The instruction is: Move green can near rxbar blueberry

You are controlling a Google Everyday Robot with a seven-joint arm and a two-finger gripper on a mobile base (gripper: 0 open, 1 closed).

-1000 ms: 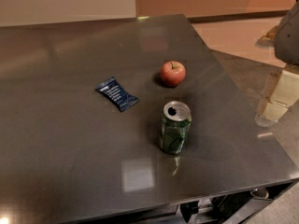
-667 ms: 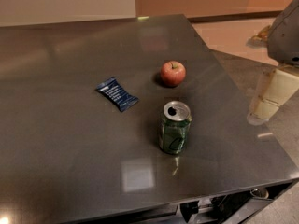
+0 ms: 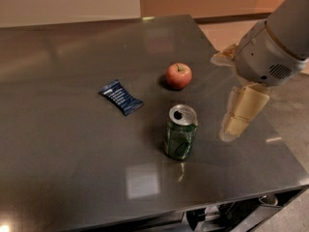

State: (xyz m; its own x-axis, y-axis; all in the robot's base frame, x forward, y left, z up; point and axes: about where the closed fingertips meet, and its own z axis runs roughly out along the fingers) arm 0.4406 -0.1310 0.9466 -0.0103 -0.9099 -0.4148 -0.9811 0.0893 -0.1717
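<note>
The green can (image 3: 180, 132) stands upright on the dark table (image 3: 58, 168), right of centre, its silver top with the pull-tab hole facing up. The rxbar blueberry (image 3: 121, 97), a flat dark blue wrapper with white lettering, lies to the can's upper left, about a can's length away. My gripper (image 3: 233, 128) hangs from the grey arm (image 3: 275, 42) at the right, pointing down well above the table, a short way right of the can and not touching it. It holds nothing that I can see.
A red apple (image 3: 178, 76) sits behind the can, between it and the far part of the table. The table's right edge runs just past the gripper, and its front edge lies below the can.
The arm has come in from the right edge of the view, moving left and down towards the can. The can, bar and apple have not moved.
</note>
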